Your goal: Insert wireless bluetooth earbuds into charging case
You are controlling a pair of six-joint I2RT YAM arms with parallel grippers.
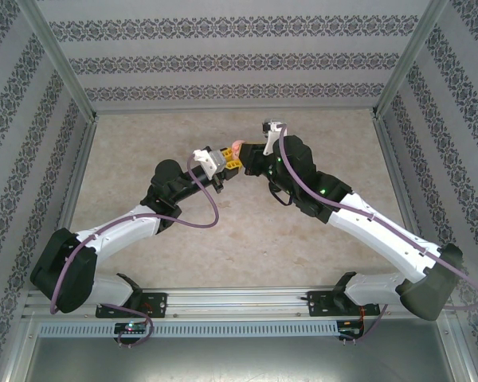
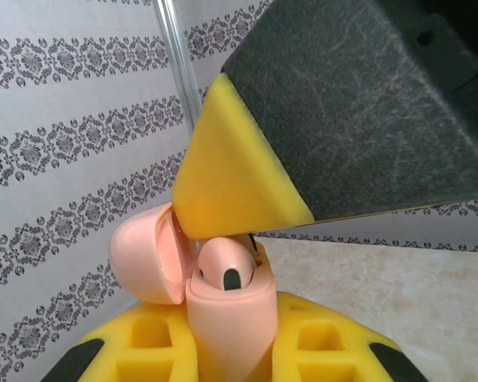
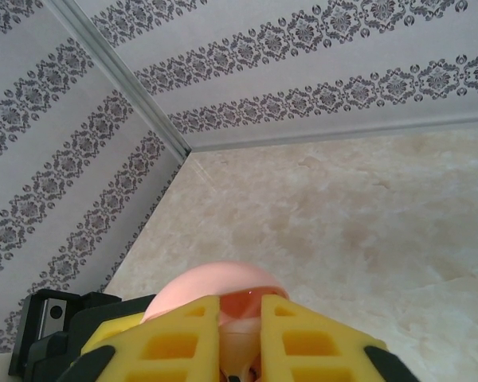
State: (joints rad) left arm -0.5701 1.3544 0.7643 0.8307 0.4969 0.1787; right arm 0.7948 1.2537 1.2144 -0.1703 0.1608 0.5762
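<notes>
As left hand clamps case, right hand — atop

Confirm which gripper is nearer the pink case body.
Left. The left gripper clamps the pink case body between its fingers; the right gripper sits above it, tip at the earbud in the open top.

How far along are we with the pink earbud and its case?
Done: the pink case is clamped in the left gripper, with its lid swung open. In hand: one pink earbud sits in a slot, and the right gripper is right on top of it. Whether its jaws grip the bud is unclear. Left: I cannot see a second bud seated, and the lid is not yet closed.
</notes>
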